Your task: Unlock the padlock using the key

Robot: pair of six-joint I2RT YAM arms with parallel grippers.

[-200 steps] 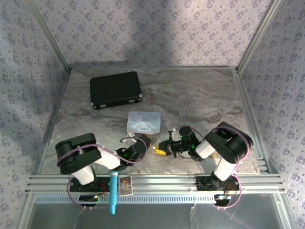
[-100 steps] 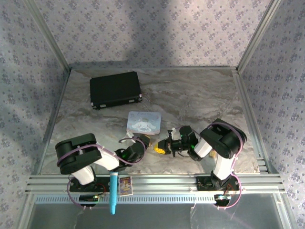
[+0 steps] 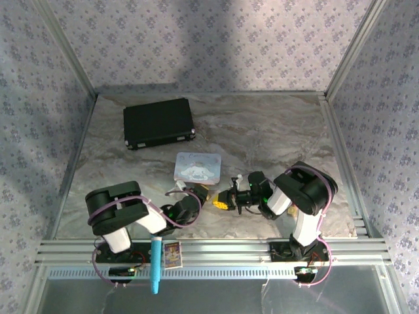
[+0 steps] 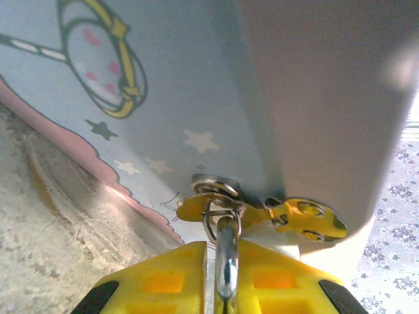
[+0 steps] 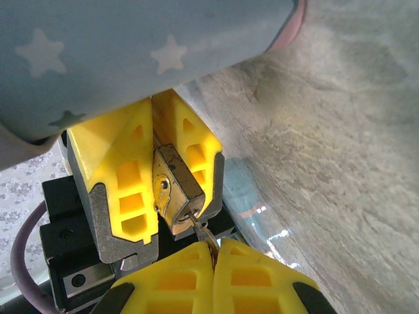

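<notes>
Rightward has gone the left arm (image 3: 116, 208) at its elbow. Left fingers (image 5: 127, 180) clamp the tiny brass padlock (image 5: 175, 183) at the pastel blue tin's (image 3: 198, 166) 6 o'clock edge. Right fingers (image 5: 252, 278) pinch together on the thin silvery key (image 5: 198, 230), which is entering the padlock's base.

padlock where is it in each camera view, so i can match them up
Top external: lower middle, where the left pincer and right pincer meet by the tin's near corner; too small to pick out.
Left wrist: padlock shackle at bottom centre, hooked through the tin's hasp.
Right wrist: brass body at centre, clamped in the left pincer, key entering it.
Shared landmark: the pale blue starred tin.
</notes>
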